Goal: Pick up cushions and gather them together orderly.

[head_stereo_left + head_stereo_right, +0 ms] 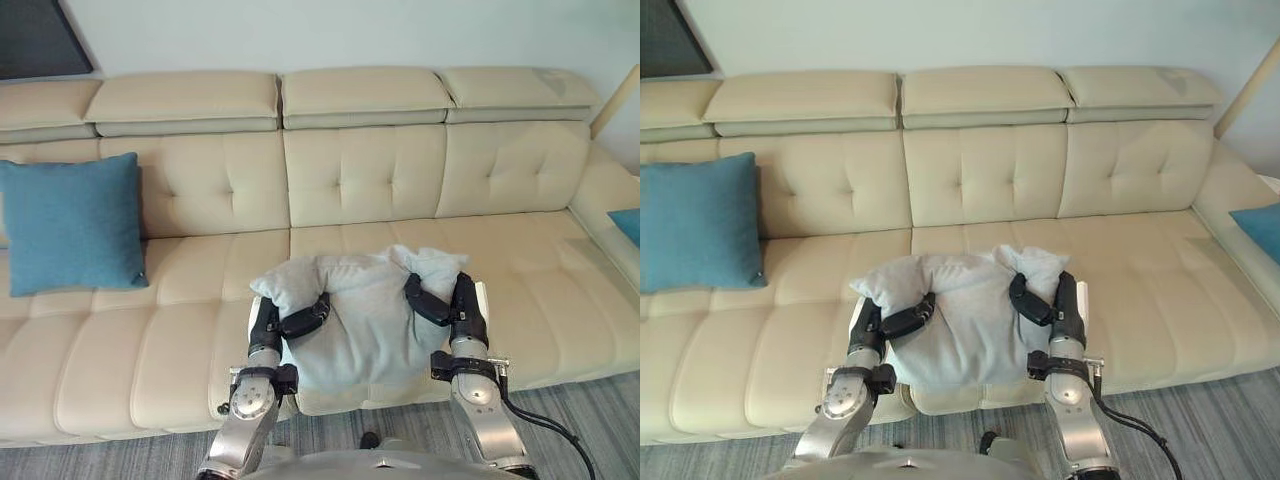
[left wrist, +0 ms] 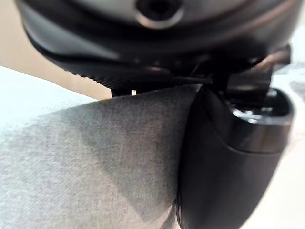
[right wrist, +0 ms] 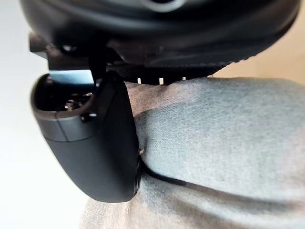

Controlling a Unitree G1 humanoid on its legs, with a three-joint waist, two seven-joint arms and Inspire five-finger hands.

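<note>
The grey cushion (image 1: 365,320) sits at 6 o'clock in the head views, over the front edge of the beige sofa (image 1: 360,180). It is squeezed between both hands, and whether its underside touches the seat cannot be told. The left hand (image 1: 290,322) clamps its 9 o'clock flank and the right hand (image 1: 455,305) its 3 o'clock flank. Each hand's fingers curl over the front face and dent the fabric, and both wrist views show cloth pressed tight against the thumb.

The cushion looks light and very soft. Its upper corners bulge out above the hands and its middle sags, so it will likely deform rather than slip. A grip low on the flanks, biting into the filling, probably suits it better than a pinch on the loose corners.

A blue cushion (image 1: 70,222) leans upright against the backrest at 9 o'clock, well apart. The corner of a second blue cushion (image 1: 628,224) shows at 3 o'clock. The 9 o'clock one seems the natural gathering spot.
</note>
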